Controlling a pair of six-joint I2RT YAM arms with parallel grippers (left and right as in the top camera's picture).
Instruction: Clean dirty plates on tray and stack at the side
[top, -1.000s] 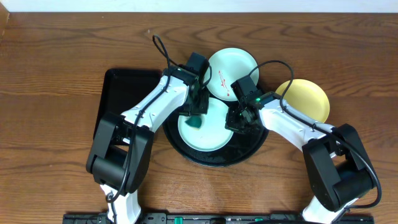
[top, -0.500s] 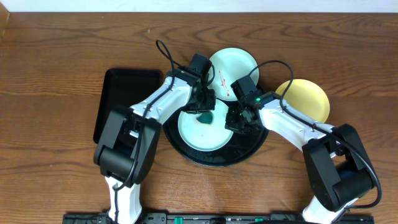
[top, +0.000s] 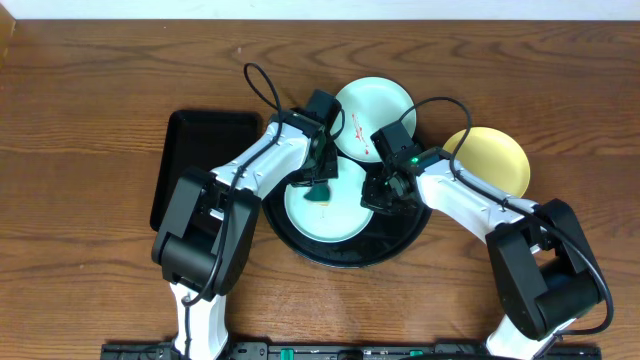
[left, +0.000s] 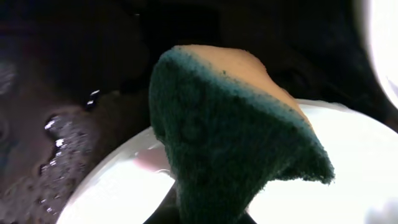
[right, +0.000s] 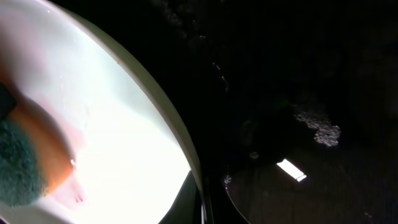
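A pale mint plate (top: 335, 215) lies in the round black tray (top: 400, 235). My left gripper (top: 318, 180) is shut on a green and orange sponge (top: 319, 193) that presses on this plate; up close the sponge (left: 230, 137) fills the left wrist view over the bright plate (left: 112, 193). My right gripper (top: 379, 196) is shut on the plate's right rim (right: 186, 149), and the sponge (right: 25, 155) shows at the far left. A second mint plate (top: 375, 110) with reddish smears rests at the tray's far edge. The yellow plate (top: 495, 160) sits on the table to the right.
A rectangular black tray (top: 195, 160) lies left of the round tray. The round tray's floor (left: 56, 130) is wet with droplets. Both arms reach in over the tray's left and right sides, with cables looping above them. Brown wooden table (top: 100, 90) surrounds everything.
The left gripper swept the sponge to the right across the plate, then back to the left and nearer. The right gripper and the plate have stayed put.
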